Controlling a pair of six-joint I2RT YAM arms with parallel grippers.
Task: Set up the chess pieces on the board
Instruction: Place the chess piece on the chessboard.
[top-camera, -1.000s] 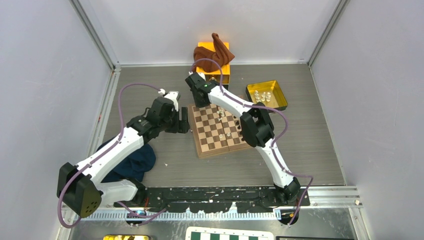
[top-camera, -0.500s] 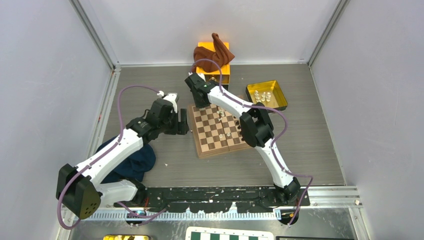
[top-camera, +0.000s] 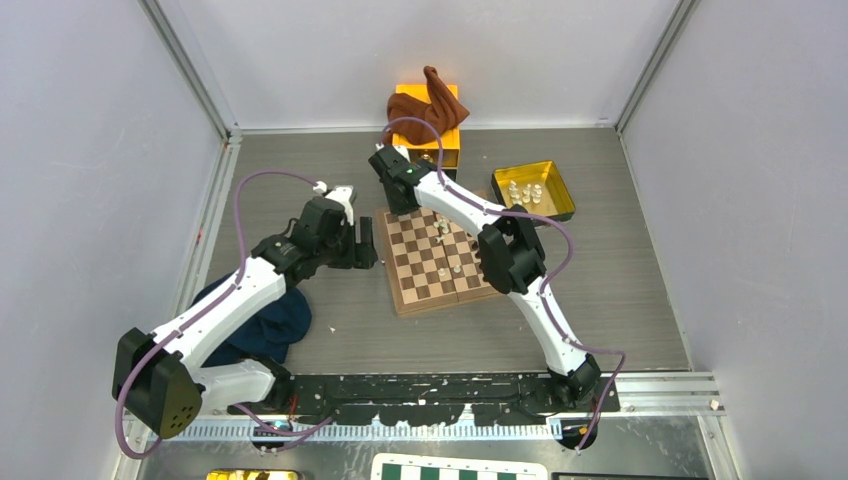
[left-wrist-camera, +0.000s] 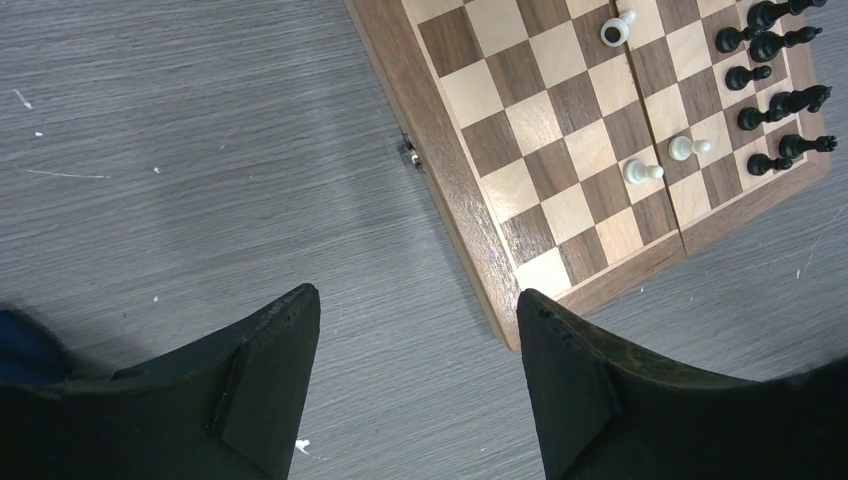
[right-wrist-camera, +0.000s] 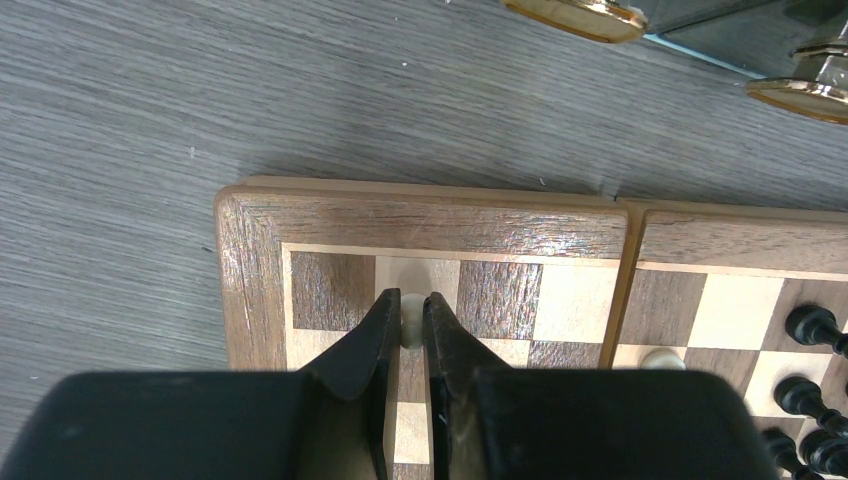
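The right gripper (right-wrist-camera: 406, 302), pinched narrow on a cream-white piece (right-wrist-camera: 409, 326) over the board's (right-wrist-camera: 250, 262) corner squares, could topple it if released tilted; the left gripper (left-wrist-camera: 415, 300) hangs wide, empty.

light: bright, even, overhead | glare: board (right-wrist-camera: 430, 228) rim (right wrist) | right pincer (right-wrist-camera: 411, 298) body perhaps soft

Robot lab cell: plain grey panel walls (top-camera: 90, 150) and aluminium struts (top-camera: 190, 70) box in the table (top-camera: 620, 300); robot arms (top-camera: 250, 285) bolted to a rail (top-camera: 450, 390) along its near edge.
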